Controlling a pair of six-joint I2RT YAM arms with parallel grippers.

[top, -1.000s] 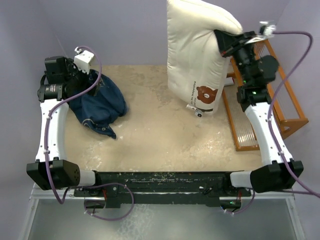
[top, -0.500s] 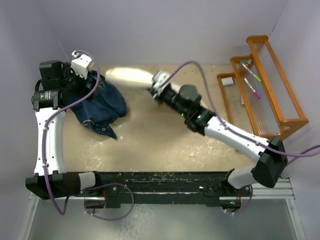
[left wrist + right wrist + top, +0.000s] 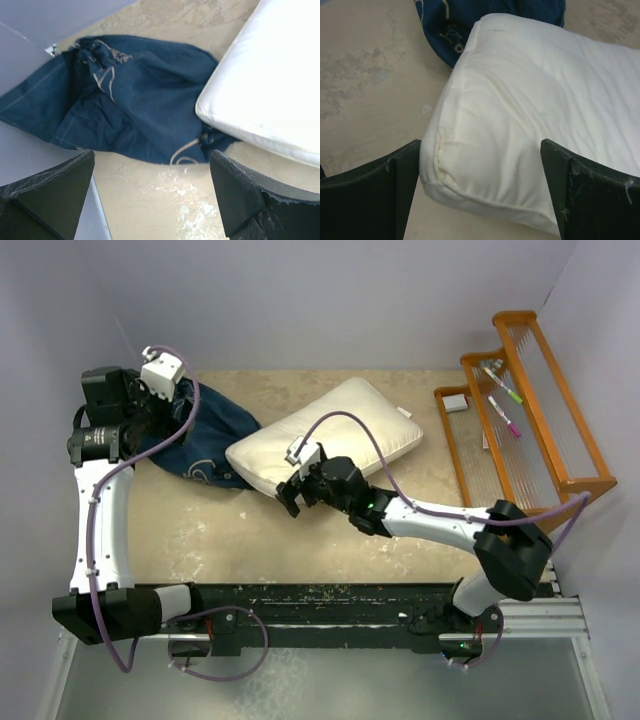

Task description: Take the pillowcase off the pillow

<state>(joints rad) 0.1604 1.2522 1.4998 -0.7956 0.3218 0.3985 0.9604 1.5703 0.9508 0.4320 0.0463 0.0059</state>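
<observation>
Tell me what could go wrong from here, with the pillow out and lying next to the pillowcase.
The pillow has its left end lying on the edge of the pillowcase, so pulling the case away could drag the pillow along. The right gripper is open with its fingers on either side of the pillow's near corner; driving forward might shove or snag it.
</observation>
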